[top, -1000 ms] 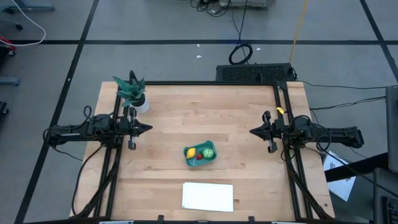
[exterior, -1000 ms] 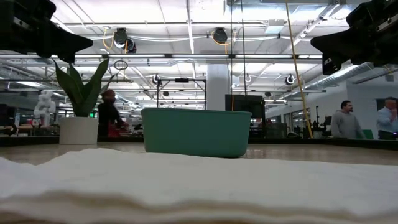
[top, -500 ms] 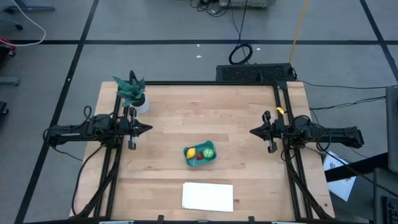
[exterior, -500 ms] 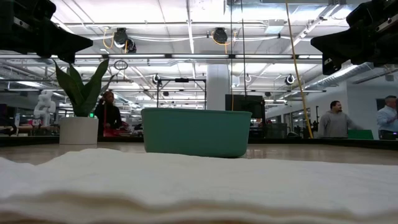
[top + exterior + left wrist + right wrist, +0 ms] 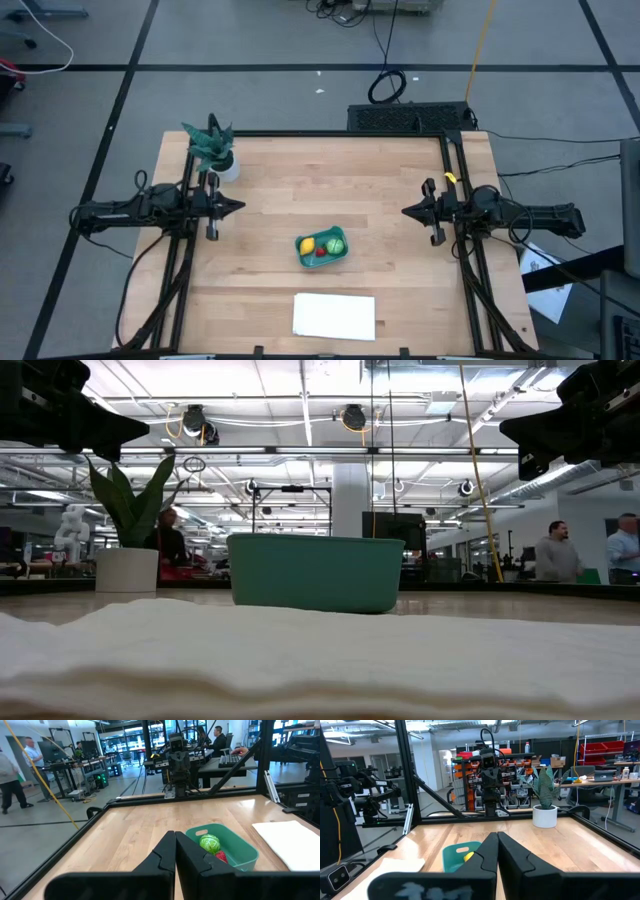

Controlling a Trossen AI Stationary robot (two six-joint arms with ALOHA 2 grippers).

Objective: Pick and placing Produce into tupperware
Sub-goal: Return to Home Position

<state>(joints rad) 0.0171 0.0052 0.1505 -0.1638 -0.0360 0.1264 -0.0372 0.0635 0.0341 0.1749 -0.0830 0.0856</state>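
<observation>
Change on the table: none across the last second; the 3 fruits, the tupperware (image 5: 315, 572) and both arms sit exactly where they did.
Change beyond the table: only people in the far room have shifted, one behind the potted plant (image 5: 212, 145) and one (image 5: 558, 552) at the far right.
Produce: the yellow lemon (image 5: 306, 245), the green fruit (image 5: 335, 243) and the red strawberry (image 5: 321, 252) all lie inside the tupperware, close together.
Tupperware: just near of the table's middle, with the white sheet (image 5: 334, 315) nearer still, at the near edge.
Left gripper (image 5: 238, 207): parked at the left side, just near of the potted plant, well apart from the tupperware; fingers pressed together, holding nothing.
Right gripper (image 5: 405, 211): parked at the right side, facing the left one across the table, well apart from the tupperware; fingers likewise closed and empty.
Meaning for the task: judged from this, the placing is done and both arms look settled at their rest pose, with 0 fruits left on the bare wood.
</observation>
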